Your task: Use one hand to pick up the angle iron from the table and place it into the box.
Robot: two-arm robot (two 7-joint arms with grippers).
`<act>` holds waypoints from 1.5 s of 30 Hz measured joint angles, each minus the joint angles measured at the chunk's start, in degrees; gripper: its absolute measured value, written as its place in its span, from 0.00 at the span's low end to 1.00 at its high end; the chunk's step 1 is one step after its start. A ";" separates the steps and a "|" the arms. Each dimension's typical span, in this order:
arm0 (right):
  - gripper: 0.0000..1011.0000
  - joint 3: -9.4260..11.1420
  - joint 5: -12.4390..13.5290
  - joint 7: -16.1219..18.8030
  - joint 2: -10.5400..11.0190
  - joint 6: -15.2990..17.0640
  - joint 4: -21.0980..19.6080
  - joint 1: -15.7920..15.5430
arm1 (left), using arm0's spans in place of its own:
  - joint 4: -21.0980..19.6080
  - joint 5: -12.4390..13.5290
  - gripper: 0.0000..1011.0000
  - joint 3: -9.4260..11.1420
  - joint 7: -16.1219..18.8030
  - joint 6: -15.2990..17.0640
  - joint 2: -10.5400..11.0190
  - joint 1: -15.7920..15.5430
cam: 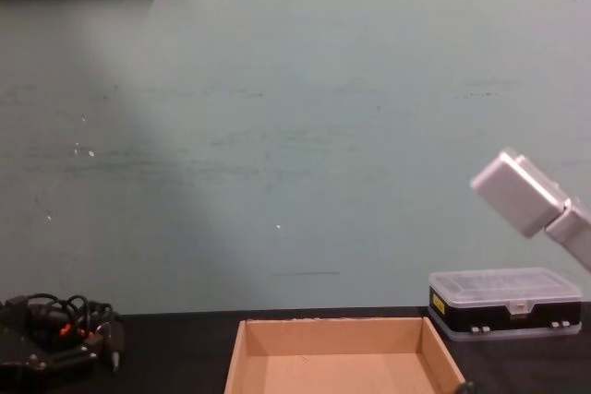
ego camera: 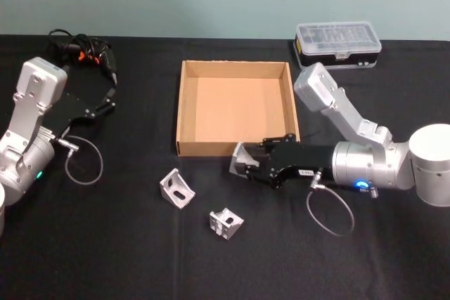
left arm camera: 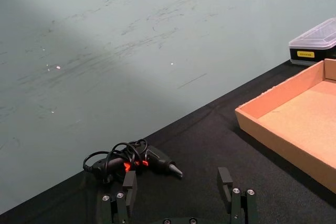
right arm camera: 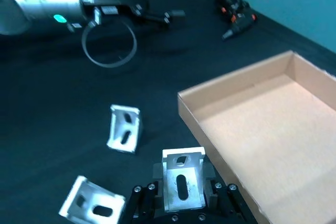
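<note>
The right gripper points left beside the box, jaws clamped on the angle iron, slot lengthwise along them.

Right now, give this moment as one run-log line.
right gripper: shut on silver metal angle iron, beside empty tan cardboard box | left gripper: open, parked | loose angle irons: two
</note>
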 joint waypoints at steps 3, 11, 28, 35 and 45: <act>0.44 0.10 1.38 0.79 0.18 -0.28 -0.81 0.28 | 0.00 0.00 0.99 0.00 0.00 0.00 0.00 0.00; 0.44 1.74 4.27 -0.09 0.48 -1.21 -4.15 1.03 | 0.00 0.00 0.99 0.00 0.00 0.00 0.00 0.00; 0.44 4.63 1.41 -11.34 -3.61 -4.42 1.90 2.81 | 0.00 0.00 0.99 0.00 0.00 0.00 0.00 0.00; 0.44 3.97 -1.65 -12.38 -6.92 -5.47 8.42 5.00 | 0.00 0.00 0.99 0.00 0.00 0.00 0.00 0.00; 0.44 3.62 -4.67 -12.94 -10.06 -6.32 15.49 7.57 | 0.00 0.00 0.99 0.00 0.00 0.00 0.00 0.00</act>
